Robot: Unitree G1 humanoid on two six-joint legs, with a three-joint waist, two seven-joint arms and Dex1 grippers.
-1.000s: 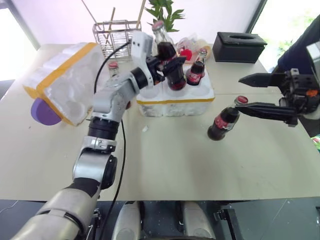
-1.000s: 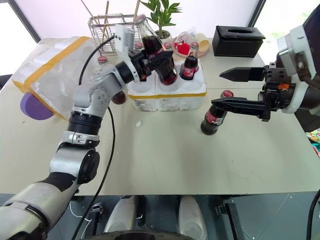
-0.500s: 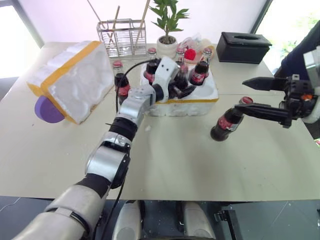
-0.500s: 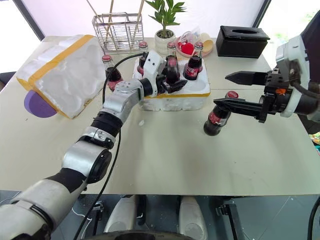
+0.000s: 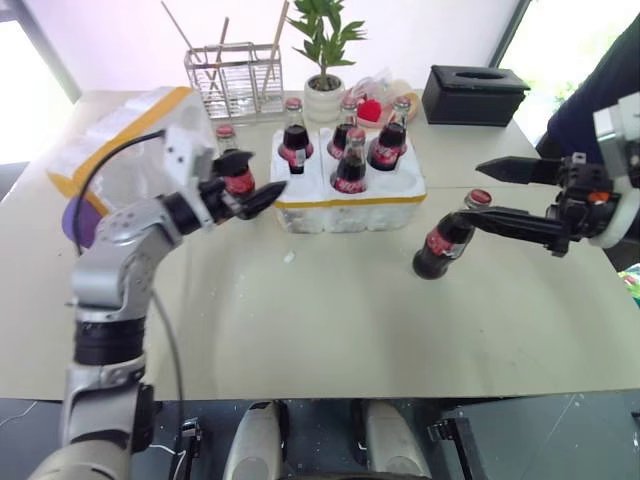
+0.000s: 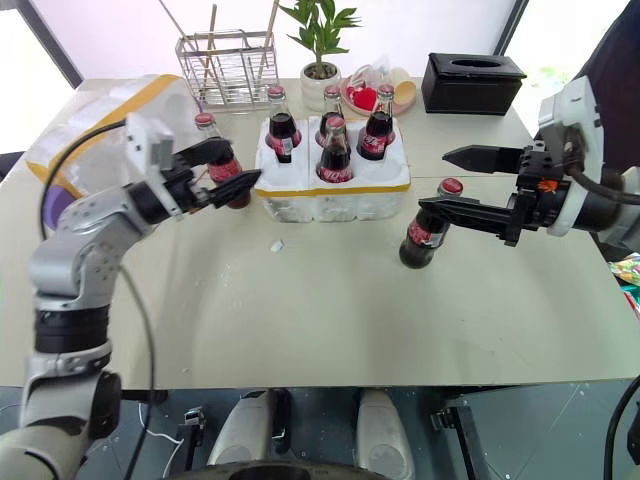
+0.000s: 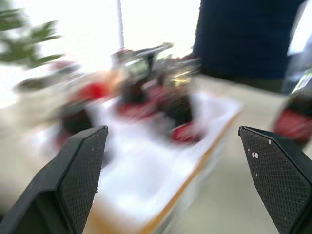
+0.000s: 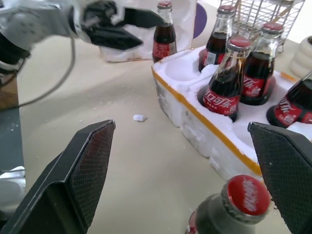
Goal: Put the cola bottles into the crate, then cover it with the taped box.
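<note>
The crate (image 5: 350,207) stands mid-table with several cola bottles (image 5: 352,163) upright in its wells. Another cola bottle (image 8: 164,36) stands on the table just left of the crate, and my left gripper (image 5: 262,174) is open but still short of it, with no bottle between its fingers. A further bottle (image 5: 445,243) stands on the table to the right of the crate. My right gripper (image 5: 478,190) hangs open around its red cap (image 8: 243,192) without touching it. The taped box (image 5: 115,150) lies tilted at the far left.
Behind the crate are a wire rack (image 5: 232,75), a potted plant (image 5: 322,60), a bowl with red items (image 5: 380,103) and a black tissue box (image 5: 475,93). A purple object (image 5: 72,215) sits under the taped box. A foam crumb (image 5: 288,257) lies in front of the crate. A person in dark clothing (image 5: 600,90) stands at the right.
My left gripper set a bottle into a front well of the crate, opened, and swung left towards the bottle standing beside the crate. The right gripper kept still.
</note>
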